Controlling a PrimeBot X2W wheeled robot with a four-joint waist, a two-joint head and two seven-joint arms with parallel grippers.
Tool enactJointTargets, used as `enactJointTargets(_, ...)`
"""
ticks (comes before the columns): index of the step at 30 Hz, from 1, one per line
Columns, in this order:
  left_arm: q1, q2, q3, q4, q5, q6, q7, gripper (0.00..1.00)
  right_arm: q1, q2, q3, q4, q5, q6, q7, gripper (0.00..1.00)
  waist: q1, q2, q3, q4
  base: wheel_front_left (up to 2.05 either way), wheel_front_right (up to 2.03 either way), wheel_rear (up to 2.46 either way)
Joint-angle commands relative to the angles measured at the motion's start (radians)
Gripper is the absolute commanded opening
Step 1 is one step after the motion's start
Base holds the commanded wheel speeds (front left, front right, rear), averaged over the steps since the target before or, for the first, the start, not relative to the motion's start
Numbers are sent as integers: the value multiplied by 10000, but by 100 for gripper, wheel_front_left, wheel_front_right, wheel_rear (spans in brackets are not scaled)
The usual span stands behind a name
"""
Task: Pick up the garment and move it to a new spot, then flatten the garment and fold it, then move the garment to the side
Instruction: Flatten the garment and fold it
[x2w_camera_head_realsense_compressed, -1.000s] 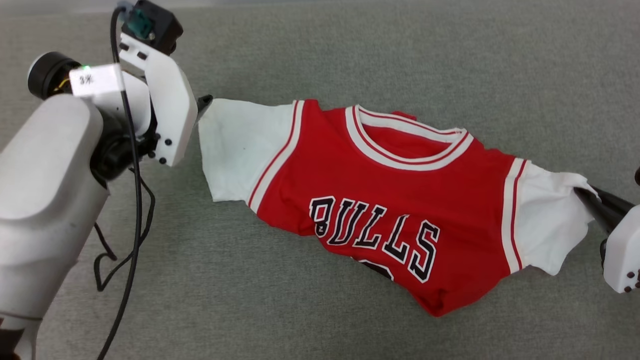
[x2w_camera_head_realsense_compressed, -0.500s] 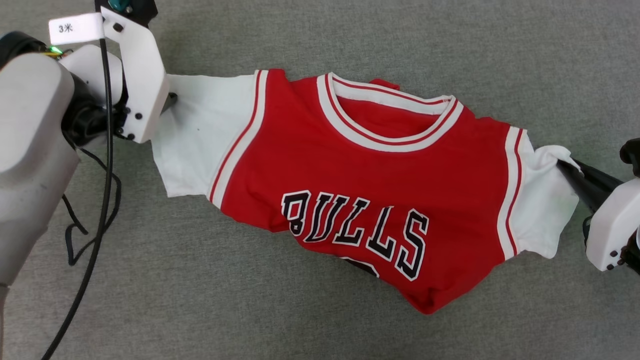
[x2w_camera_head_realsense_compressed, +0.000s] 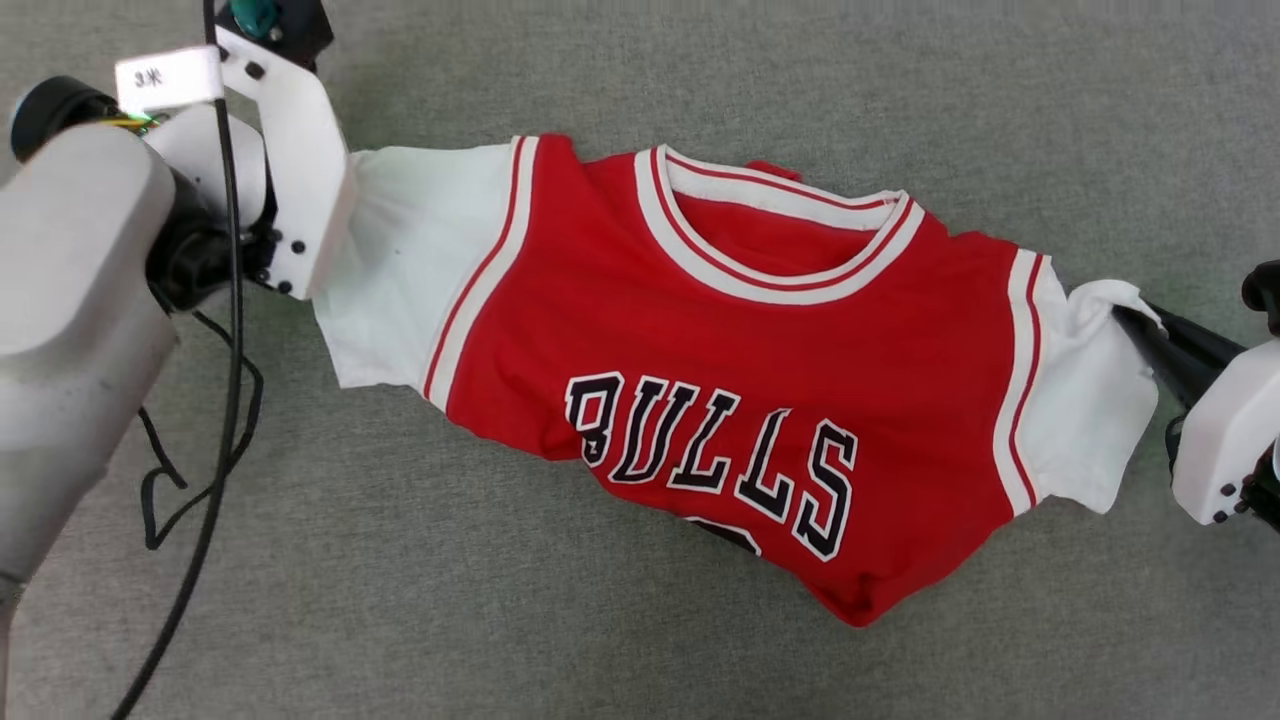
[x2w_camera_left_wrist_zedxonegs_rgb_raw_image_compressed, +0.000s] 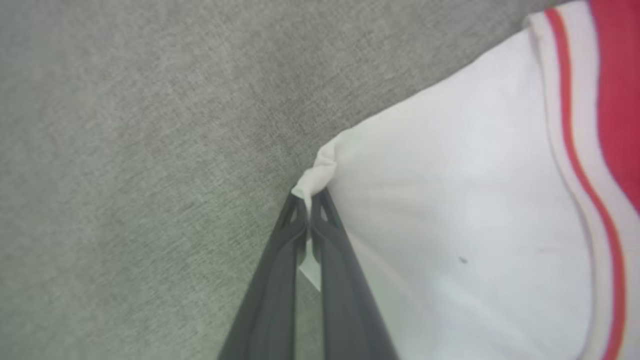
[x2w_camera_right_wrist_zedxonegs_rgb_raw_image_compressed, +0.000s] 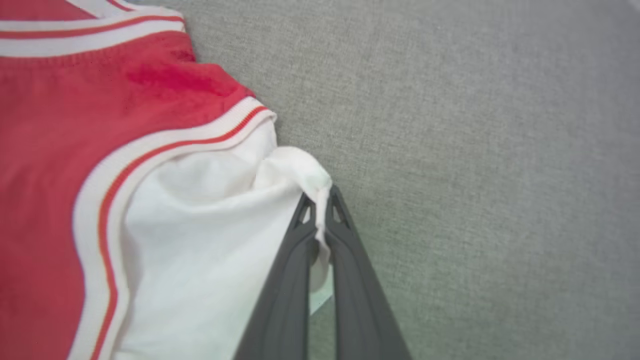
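Newly clamped left gripper (x2w_camera_left_wrist_zedxonegs_rgb_raw_image_compressed: 309, 199), like right gripper (x2w_camera_right_wrist_zedxonegs_rgb_raw_image_compressed: 320, 201), pinches a white sleeve (x2w_camera_left_wrist_zedxonegs_rgb_raw_image_compressed: 450, 225); red garment (x2w_camera_head_realsense_compressed: 720, 340) seemingly bunched.

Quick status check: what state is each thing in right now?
garment: front up on the grey surface, stretched by its sleeves, lower part tucked under.
left gripper: shut on one sleeve's corner.
right gripper: shut on the other sleeve's corner.
black cable: slack, looping over the surface.

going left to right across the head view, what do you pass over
left forearm → left gripper → garment's white sleeve → red body → other white sleeve → right gripper
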Motion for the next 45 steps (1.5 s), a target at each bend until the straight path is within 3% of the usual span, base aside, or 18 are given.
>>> enactJointTargets(1, 324, -70, -220, -8, 28, 23, -494, 0, -169, -117, 27, 69, 29, -14, -92, 0, -1, 0, -351, 180, 0, 0, 0)
enactJointTargets(10, 218, 283, -678, -595, 314, 23, -3396, 0, 22, -321, -225, 275, -118, -14, -605, 0, -1, 0, -1863, 807, 0, 0, 0)
enactJointTargets(21, 90, 719, -657, -1477, 876, 144, -5718, 0, 380, -595, -1087, -205, -244, -14, -753, 0, -1, 0, -3514, 1538, 0, 0, 0)
enactJointTargets(31, -320, 1208, -138, -2879, 1361, 788, -6724, 0, -155, -635, -1831, -932, -396, -14, -611, 0, -1, 0, -4194, 1810, 0, 0, 0)
enactJointTargets(40, -1065, 1469, 542, -3814, 1724, 1411, -7482, 0, -1627, -524, -2266, -1473, -697, -14, -736, 0, -1, 0, -4187, 2041, 0, 0, 0)
enactJointTargets(45, -1656, 1414, 742, -3744, 1780, 1413, -7391, 0, -2823, -603, -2077, -1456, -724, -14, -699, 0, -1, 0, -3926, 2102, 0, 0, 0)
